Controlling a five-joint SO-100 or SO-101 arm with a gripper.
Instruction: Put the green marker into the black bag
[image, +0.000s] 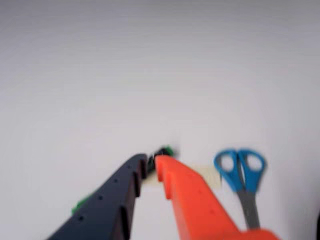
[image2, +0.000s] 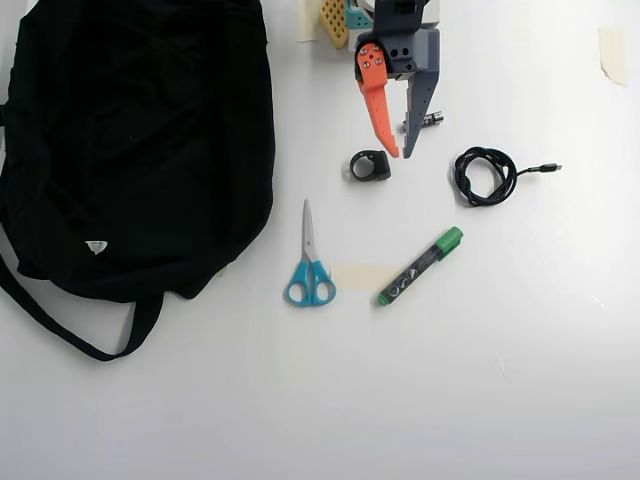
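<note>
Fingers (image2: 394, 155), one orange and one dark, stand apart with only a narrow gap at the tips and grasp nothing; they hang above the table (image2: 520, 400) in the overhead view. The step in hand is judged to be the approach to the green marker (image2: 421, 265), not yet contacted. It lies diagonally on the table beyond the fingertips, past a small black ring-shaped object (image2: 370, 165), beside a pale tape patch (image2: 362, 276). The next move calls for descending over the barrel, aligning the jaws across it, then closing. The black bag (image2: 140, 150) lies well off to the orange-finger side. Count: one marker, one bag, one pair of blue-handled scissors (image2: 309, 270), one coiled black cable (image2: 486, 175).
</note>
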